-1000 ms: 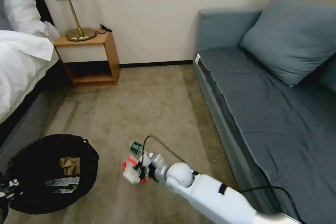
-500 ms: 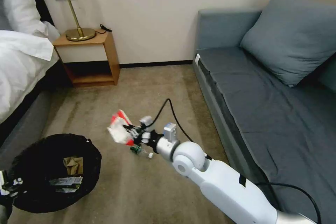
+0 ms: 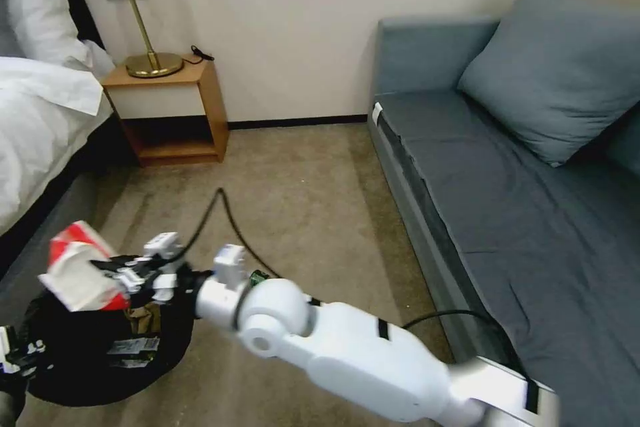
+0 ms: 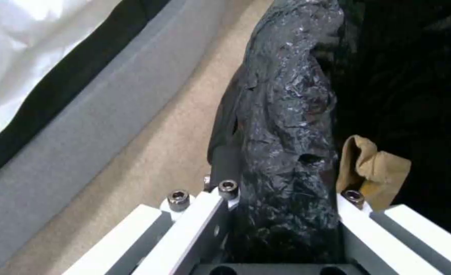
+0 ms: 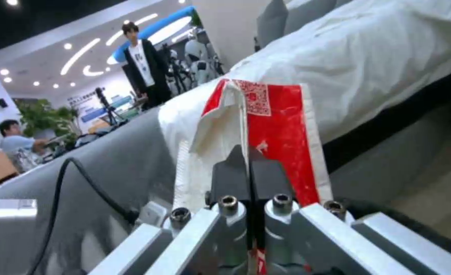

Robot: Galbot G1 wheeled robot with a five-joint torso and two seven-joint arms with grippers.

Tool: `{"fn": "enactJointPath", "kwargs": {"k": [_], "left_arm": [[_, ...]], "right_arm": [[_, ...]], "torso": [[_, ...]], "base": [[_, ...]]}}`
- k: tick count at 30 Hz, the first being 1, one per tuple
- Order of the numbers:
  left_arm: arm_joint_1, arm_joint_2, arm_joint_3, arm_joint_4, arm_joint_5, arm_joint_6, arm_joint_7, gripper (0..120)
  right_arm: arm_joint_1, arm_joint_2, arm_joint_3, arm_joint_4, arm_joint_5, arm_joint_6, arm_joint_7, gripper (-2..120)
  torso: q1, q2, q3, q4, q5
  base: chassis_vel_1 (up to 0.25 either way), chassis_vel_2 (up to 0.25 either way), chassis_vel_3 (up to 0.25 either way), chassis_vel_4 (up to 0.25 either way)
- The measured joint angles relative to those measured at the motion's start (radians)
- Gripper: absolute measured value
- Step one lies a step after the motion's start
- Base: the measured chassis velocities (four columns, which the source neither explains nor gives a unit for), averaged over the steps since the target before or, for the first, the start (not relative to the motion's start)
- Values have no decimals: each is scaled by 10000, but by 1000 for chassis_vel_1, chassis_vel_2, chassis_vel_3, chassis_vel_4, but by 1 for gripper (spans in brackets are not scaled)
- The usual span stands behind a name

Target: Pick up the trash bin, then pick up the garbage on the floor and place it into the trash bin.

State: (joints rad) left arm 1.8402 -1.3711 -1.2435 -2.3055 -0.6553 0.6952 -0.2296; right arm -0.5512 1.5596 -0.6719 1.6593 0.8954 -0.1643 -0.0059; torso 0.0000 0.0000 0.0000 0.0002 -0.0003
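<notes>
Right end effector, at the tip of the white arm reaching across the carpet, hangs over the bin near its bed-side rim; its two dark fingers are pressed together on the red-and-white packet, which sticks out beyond them toward the bed. In the right wrist view the packet stands upright in the pinch, red face and white folds both showing, with the white bedding behind it. Left end effector is clamped on the bin's rim, the crinkly black bag bunched between its white fingers; in the head view it sits at the lower left corner, at the bin's left edge. Inside the bin lie the brown paper bag and the yellow-silver wrapper; the paper bag shows again just beside the left end effector's inner finger. Bottle: on the carpet just behind the right arm's wrist, only its green label showing. Surroundings: a nightstand with a brass lamp against the far wall, a grey sofa with a cushion on the robot's right. A black cable loops up from the right wrist.
</notes>
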Motion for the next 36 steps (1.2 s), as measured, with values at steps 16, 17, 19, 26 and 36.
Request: {"fn": "enactJointPath", "kwargs": {"k": [16,17,19,26,36], "left_arm": [[-47,-14,38,-131,-128,32,0,2],[-68,-11,42,-130,-128,35,-6,2],[-81,-2,41,-114,-128,36,-11,2],[-167,57,45,35,-138,42,-41,2],[-294,99,87,167,-158,73,-82,2]], "right_arm": [[-466,-157,-34,-520,-720,69,80,42],[-499,-230,15,-519,-881,87,139,45],[-529,-306,61,-498,-1021,124,220,53],[-935,-1210,747,-152,-2633,458,199,77],[-2666,-2941,2858,858,-5034,1255,109,100]], "torso": [[0,0,0,-2,2],[0,0,0,-2,2],[0,-1,0,-2,3],[-1,0,0,-1,6],[-1,0,0,-2,7]], "base": [[0,0,0,0],[0,0,0,0],[0,0,0,0],[0,0,0,0],[0,0,0,0]]}}
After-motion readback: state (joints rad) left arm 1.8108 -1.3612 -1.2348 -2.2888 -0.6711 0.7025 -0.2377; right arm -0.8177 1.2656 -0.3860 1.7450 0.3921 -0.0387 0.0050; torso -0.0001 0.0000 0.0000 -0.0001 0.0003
